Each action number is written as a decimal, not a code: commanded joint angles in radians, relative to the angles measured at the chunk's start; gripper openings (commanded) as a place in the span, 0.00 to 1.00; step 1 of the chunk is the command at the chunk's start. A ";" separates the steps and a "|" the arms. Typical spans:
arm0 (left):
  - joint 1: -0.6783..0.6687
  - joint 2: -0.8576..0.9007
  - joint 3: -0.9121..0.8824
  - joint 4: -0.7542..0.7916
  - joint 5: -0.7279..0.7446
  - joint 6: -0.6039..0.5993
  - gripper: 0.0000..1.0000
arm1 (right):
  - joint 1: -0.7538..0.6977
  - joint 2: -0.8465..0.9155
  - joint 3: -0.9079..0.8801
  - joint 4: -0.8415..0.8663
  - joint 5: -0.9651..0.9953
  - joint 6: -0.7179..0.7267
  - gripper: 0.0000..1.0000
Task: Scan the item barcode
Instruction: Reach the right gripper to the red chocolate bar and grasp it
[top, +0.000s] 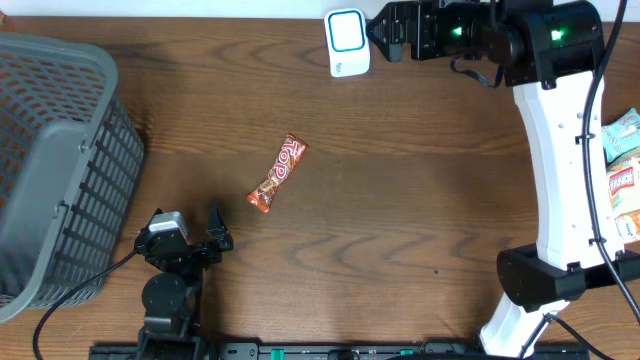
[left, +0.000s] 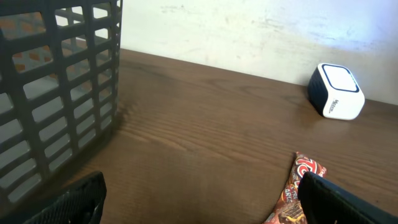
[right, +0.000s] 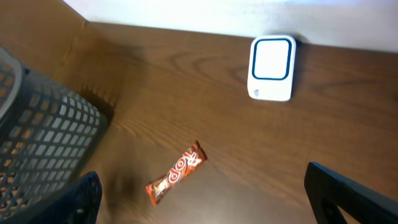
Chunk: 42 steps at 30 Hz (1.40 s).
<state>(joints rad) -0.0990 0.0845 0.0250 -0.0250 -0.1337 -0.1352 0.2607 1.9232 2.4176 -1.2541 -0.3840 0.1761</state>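
The item, a red-brown candy bar (top: 277, 174), lies flat on the wooden table near its middle. A white barcode scanner with a blue-outlined window (top: 347, 42) sits at the far edge. My left gripper (top: 218, 228) rests low at the front left, open and empty, and the bar (left: 298, 186) lies just beyond its right finger (left: 336, 202). My right gripper (top: 383, 32) hovers high beside the scanner, open and empty. From there the bar (right: 176, 173) shows far below and the scanner (right: 272, 68) at upper right.
A grey plastic basket (top: 60, 150) fills the left side of the table and stands close to my left arm (left: 56, 93). Several packaged snacks (top: 625, 170) lie at the right edge behind the right arm's white base.
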 joint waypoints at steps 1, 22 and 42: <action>0.004 0.000 -0.021 -0.034 -0.016 -0.008 0.98 | 0.013 -0.029 0.004 -0.017 0.009 -0.002 0.99; 0.004 0.000 -0.021 -0.034 -0.016 -0.008 0.98 | 0.108 -0.023 -0.113 0.035 0.024 -0.069 0.99; 0.004 0.000 -0.021 -0.034 -0.016 -0.009 0.98 | 0.208 -0.023 -0.668 0.246 0.116 -0.026 0.99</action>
<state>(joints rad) -0.0990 0.0845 0.0250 -0.0250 -0.1341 -0.1352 0.4503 1.9194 1.7966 -1.0264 -0.2733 0.1261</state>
